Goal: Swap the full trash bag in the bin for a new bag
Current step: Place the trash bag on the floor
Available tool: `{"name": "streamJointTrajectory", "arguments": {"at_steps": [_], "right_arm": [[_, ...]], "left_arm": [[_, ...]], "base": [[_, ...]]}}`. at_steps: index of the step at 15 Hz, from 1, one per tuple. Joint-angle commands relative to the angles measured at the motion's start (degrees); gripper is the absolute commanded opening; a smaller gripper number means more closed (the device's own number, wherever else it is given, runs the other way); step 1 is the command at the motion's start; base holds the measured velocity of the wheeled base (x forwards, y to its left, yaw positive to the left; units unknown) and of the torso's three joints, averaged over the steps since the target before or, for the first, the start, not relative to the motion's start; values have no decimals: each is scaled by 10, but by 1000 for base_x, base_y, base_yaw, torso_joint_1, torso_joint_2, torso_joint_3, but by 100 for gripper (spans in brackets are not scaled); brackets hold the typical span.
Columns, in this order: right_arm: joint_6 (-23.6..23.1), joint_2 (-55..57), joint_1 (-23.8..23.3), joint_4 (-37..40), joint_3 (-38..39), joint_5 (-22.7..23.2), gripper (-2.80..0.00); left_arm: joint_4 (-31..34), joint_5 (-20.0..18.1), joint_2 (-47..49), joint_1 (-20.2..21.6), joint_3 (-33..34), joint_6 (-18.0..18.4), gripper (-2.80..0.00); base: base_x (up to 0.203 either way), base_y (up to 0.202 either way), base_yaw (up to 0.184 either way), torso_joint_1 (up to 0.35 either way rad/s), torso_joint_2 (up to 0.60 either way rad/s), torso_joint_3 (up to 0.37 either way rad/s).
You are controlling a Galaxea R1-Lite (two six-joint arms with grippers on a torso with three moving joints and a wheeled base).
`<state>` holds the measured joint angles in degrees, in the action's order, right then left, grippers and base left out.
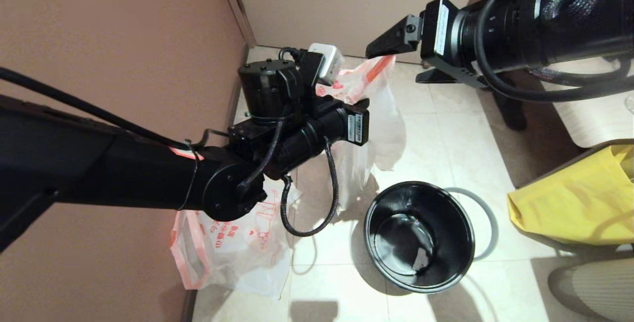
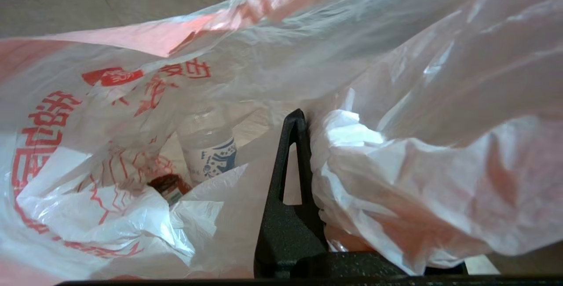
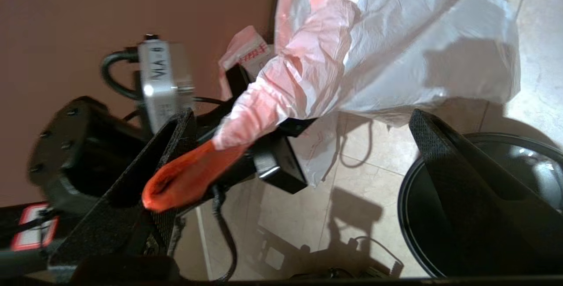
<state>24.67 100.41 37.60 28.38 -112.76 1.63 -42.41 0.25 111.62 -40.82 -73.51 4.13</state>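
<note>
My left gripper (image 2: 305, 121) is shut on bunched film of the full trash bag (image 1: 369, 134), which hangs above the floor by the wall. Only one finger (image 2: 290, 176) shows; plastic hides the other. Down through the bag's mouth I see a clear bottle (image 2: 206, 149) and a dark wrapper (image 2: 169, 187). My right gripper (image 1: 384, 47) is open beside it, and the bag's pink-red handle (image 3: 184, 180) lies against one finger. The black bin (image 1: 418, 235) stands unlined on the floor, its grey ring (image 1: 494, 223) lying beside it. The new bag (image 1: 237, 252) lies crumpled by the wall.
A big yellow bag (image 1: 574, 208) sits at the right. A wooden table (image 1: 594, 109) and a dark shoe (image 1: 510, 109) stand behind the right arm. The brown wall (image 1: 124, 39) runs close along the left. A pale scrap (image 1: 420, 260) lies in the bin's bottom.
</note>
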Motion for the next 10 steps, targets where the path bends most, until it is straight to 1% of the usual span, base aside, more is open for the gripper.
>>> {"name": "streamJointTrajectory", "arguments": {"at_steps": [1,2,6,8,10], "right_arm": [[6,-11,3,2,0,4,0],[16,-18,6,3,0,13,0],[17,-41,6,4,0,14,0],[17,-60,5,9,0,14,0],[17,-81,-5,29,4,14,0]], "left_arm": [[-2,0,8,3,0,0,-280],[-1,0,10,5,0,-2,-280],[0,1,14,16,2,-3,-280],[-1,4,29,38,1,-6,-280],[-2,8,35,72,-4,-15,-280]], "base": [[0,0,0,0,0,0],[0,0,0,0,0,0],[0,0,0,0,0,0],[0,0,0,0,0,0],[0,0,0,0,0,0]]}}
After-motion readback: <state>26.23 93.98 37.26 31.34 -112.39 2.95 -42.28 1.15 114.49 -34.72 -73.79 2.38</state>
